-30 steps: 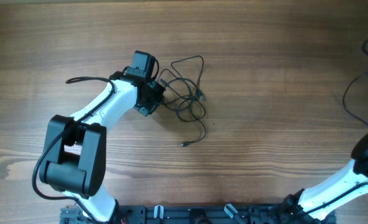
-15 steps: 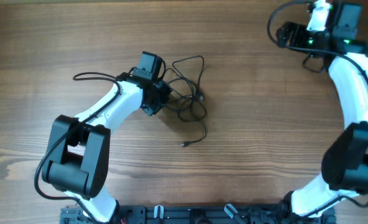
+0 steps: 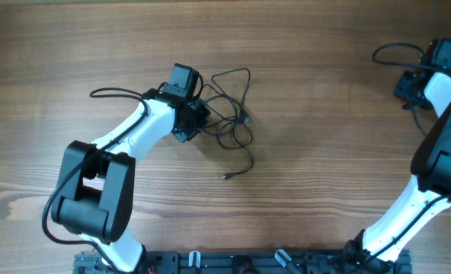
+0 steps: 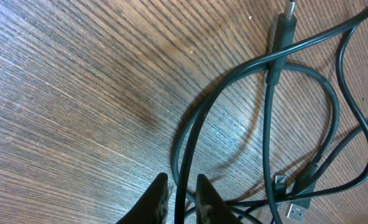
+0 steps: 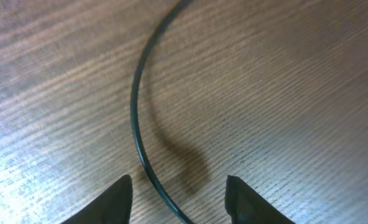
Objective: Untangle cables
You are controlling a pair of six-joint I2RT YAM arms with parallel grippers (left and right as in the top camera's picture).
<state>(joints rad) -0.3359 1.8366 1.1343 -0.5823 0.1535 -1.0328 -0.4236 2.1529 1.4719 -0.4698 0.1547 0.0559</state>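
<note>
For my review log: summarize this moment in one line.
left gripper: part open around cable at tangle edge | right gripper: open over separate cable, far right | tangle: not undone

We see a table (image 3: 324,152) of warm brown wood, streaked with fine darker grain. The cables (image 3: 229,114) are black, and one plug (image 4: 294,212) has a silvery metal tip. The left arm (image 3: 134,125) and right arm (image 3: 408,221) are white with black joints. The left gripper (image 4: 181,182) and right gripper (image 5: 178,183) are black. The lone cable (image 5: 136,124) looks dark greenish black.
</note>
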